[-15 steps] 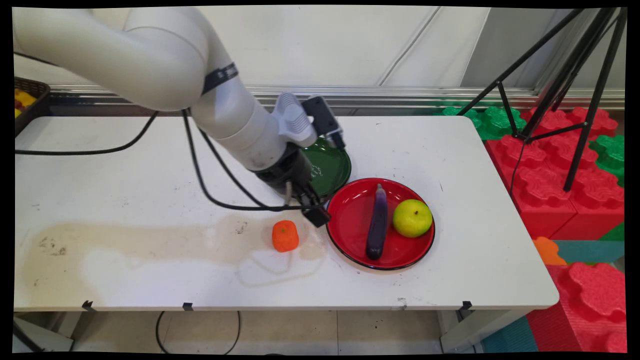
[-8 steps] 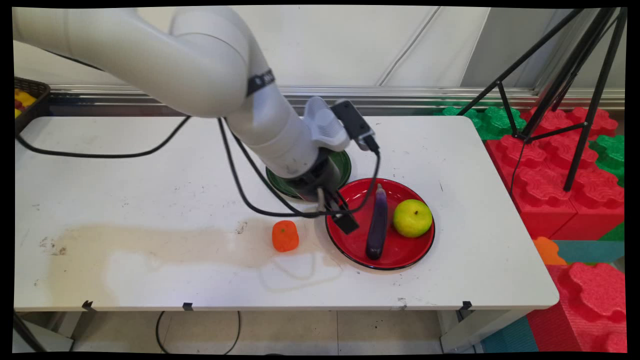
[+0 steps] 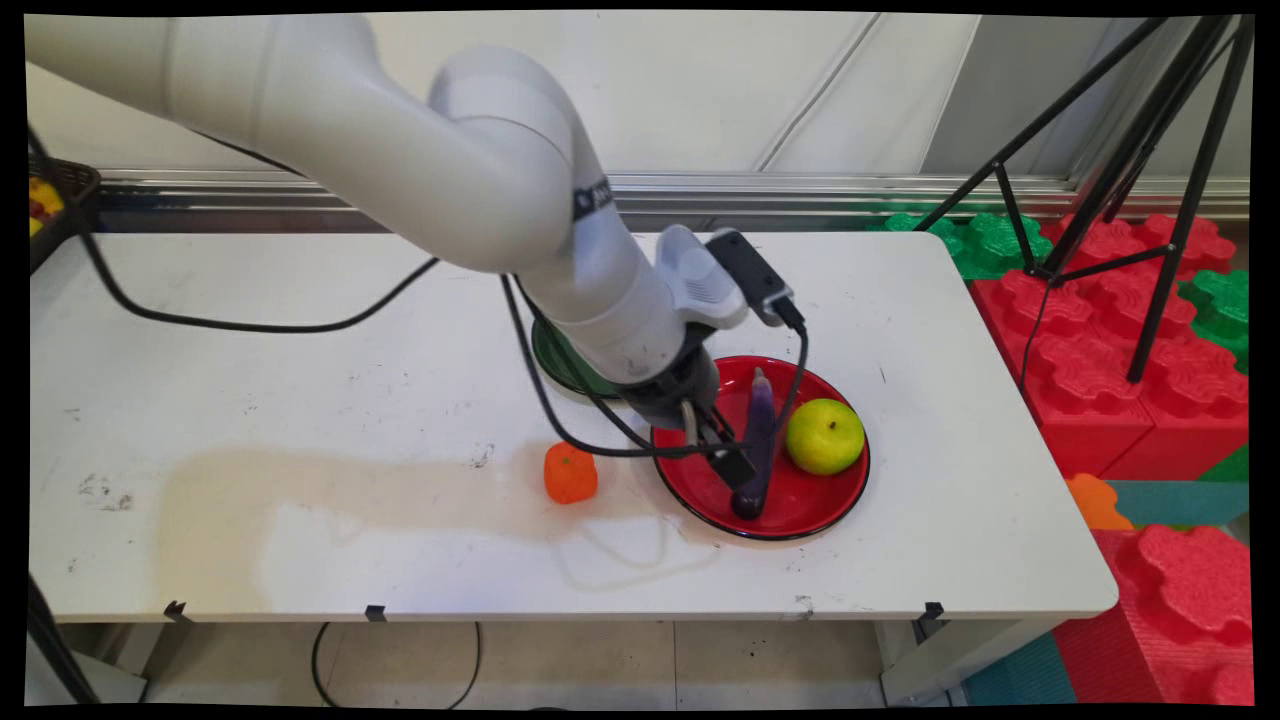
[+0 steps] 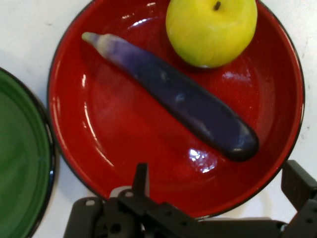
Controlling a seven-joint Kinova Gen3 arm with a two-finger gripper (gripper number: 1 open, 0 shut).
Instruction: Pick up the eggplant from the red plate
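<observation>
While the end effector [image 3: 733,462] hangs spread and empty over the red plate [image 4: 124,144], the purple eggplant [image 4: 183,99] lies just beyond its fingers, long axis slanting across them, yellow-green apple [image 4: 211,30] a little beyond its far side.

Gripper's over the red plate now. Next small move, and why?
Probably lower while moving on to the right, over the eggplant. The gripper hangs open above the red plate, fingers spread but still short of the eggplant, nothing held. The green apple lies clear beyond it.

Green plate [image 3: 553,352] mostly hidden behind the arm, eggplant's [image 3: 762,420] middle covered by the tool [image 3: 735,468], basket [image 3: 50,200] cut off at the table's far left corner.
</observation>
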